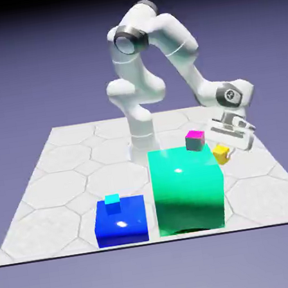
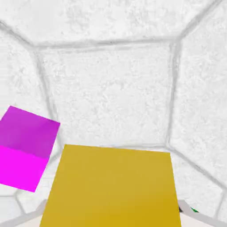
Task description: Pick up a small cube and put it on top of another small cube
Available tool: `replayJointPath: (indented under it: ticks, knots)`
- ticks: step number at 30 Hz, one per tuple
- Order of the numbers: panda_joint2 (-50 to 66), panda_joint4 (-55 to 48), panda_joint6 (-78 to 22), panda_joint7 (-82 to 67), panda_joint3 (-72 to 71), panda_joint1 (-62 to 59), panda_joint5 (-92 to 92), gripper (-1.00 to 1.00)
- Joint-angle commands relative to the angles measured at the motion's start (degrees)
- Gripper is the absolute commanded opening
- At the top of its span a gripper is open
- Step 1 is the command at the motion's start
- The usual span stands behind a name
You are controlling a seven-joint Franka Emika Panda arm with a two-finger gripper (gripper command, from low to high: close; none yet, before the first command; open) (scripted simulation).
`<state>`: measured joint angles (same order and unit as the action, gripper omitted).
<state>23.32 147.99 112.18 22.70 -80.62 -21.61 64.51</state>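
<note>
The yellow cube point(image 1: 221, 154) sits between the tips of your pincer point(image 2: 113, 212), which is closed on it, beside the green block point(image 1: 187, 189). From the pincer, the magenta-topped cube point(image 1: 195, 141) lies to the exterior view's left, apart from the yellow one; your next move likely goes that way, with the yellow cube kept high enough to clear it.

In the exterior view, I have the low block point(image 1: 121, 224) near the surface's point(image 1: 68, 184) front edge, with the left-hand cube point(image 1: 113, 204) at its top. Right of it stands the tall block point(image 1: 187, 192). The middle cube point(image 1: 195, 141) shows at that block's rear top edge; whether it rests there I can't tell. Farther right, the right-hand cube point(image 1: 221, 154) sits in the tool point(image 2: 112, 215). The arm's base point(image 1: 144, 151) stands behind both blocks.
</note>
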Motion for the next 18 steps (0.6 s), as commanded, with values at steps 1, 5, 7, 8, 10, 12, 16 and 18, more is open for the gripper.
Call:
replayJointPath:
  ticks: [1, 5, 7, 8, 10, 12, 16, 18]
  knots:
    - [-0.28, 0.95, -0.05, 0.28, -2.08, -1.94, 0.02, -1.0]
    - [-1.41, 4.76, -0.36, 1.15, -10.38, -9.69, -0.58, -1.0]
    - [-1.98, 6.67, -0.51, 1.59, -14.54, -13.57, -0.88, -1.0]
    - [-2.26, 7.62, -0.59, 1.8, -16.61, -15.51, -1.03, -1.0]
    - [-2.83, 9.52, -0.74, 2.24, -20.77, -19.39, -1.33, -1.0]
    - [-3.39, 11.43, -0.9, 2.67, -24.92, -23.26, -1.62, -1.0]
    - [-7.73, 12.38, 3.21, 1.96, -27.09, -25.83, -3.05, -1.0]
    - [-11.88, 12.7, 7.37, 1.11, -27.87, -27.09, -4.38, -1.0]
